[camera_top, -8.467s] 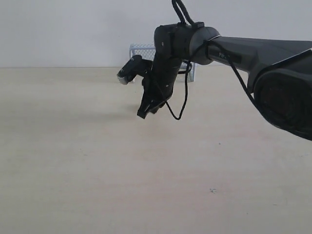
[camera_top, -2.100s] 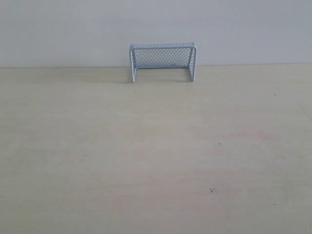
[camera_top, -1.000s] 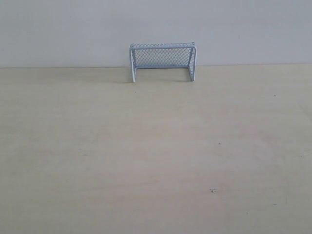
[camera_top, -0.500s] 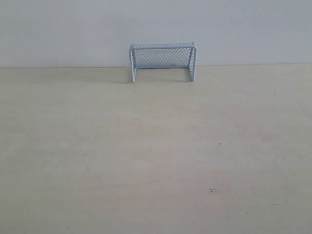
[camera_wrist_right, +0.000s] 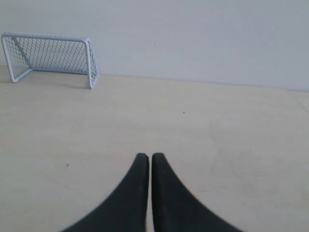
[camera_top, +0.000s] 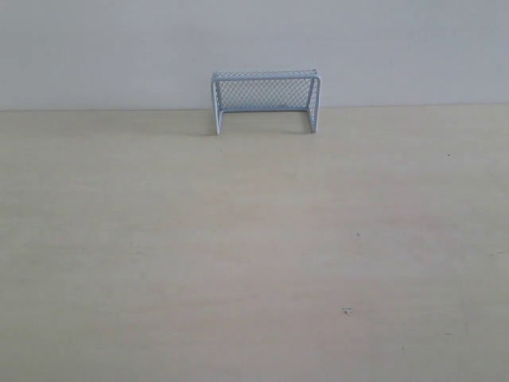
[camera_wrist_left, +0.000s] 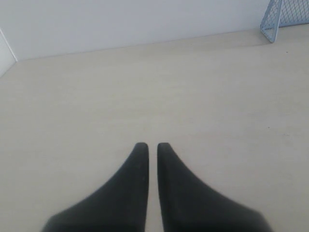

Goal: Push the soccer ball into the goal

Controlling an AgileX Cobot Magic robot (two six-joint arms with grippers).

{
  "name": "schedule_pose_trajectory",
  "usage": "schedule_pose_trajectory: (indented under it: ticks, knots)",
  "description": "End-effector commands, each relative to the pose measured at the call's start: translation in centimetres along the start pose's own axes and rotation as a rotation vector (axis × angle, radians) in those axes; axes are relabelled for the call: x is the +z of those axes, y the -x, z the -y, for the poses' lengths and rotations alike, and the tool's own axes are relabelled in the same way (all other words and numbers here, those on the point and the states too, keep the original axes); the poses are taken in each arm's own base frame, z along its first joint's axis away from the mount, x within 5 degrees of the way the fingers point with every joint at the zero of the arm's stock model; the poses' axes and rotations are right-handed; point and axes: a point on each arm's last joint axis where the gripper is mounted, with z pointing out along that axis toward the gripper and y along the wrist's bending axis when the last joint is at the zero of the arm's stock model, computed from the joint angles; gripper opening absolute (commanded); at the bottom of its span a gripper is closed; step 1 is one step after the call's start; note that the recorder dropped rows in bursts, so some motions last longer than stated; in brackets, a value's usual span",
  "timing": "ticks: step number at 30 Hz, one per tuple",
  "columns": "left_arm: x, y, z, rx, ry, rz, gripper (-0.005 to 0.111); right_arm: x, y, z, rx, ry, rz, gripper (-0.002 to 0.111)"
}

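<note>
- goal (camera_top: 265,76): far centre of the table (camera_top: 238,263), back against the wall (camera_top: 398,48), mouth facing the near side. My read: set there so a push along the table runs straight in.
- soccer ball: not visible in any view, neither on the open table nor in the goal mouth. Can't say where it is.
- left gripper (camera_wrist_left: 152,145): fingers together with only a hairline slit, nothing between them. It sits well above bare table, with the goal far off to its right.
- right gripper (camera_wrist_right: 145,155): fingers pressed together, empty, with the goal far off to its left.
- neither arm shows in the exterior view, so both look parked on the near side.
- closed tips make one blunt wedge, which suits nudging rather than grasping.
- materials: pale blue-white thin tube frame, fine diamond mesh, matte black tapered fingers, light wood-grain tabletop that is flat and smooth, so a ball would likely roll easily.
</note>
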Motion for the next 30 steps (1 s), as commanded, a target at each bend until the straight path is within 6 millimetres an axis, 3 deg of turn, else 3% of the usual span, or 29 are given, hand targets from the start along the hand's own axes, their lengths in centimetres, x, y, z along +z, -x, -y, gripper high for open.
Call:
schedule_pose_trajectory:
  ticks: [1, 30]
  knots:
    - [0.0, 0.2, 0.0, -0.006, -0.008, 0.003, 0.006, -0.2, -0.1, 0.1, 0.002, -0.014, 0.039, 0.000]
    - [0.0, 0.2, 0.0, -0.006, -0.008, 0.003, 0.006, -0.8, -1.7, -0.4, 0.018, 0.035, -0.098, 0.000]
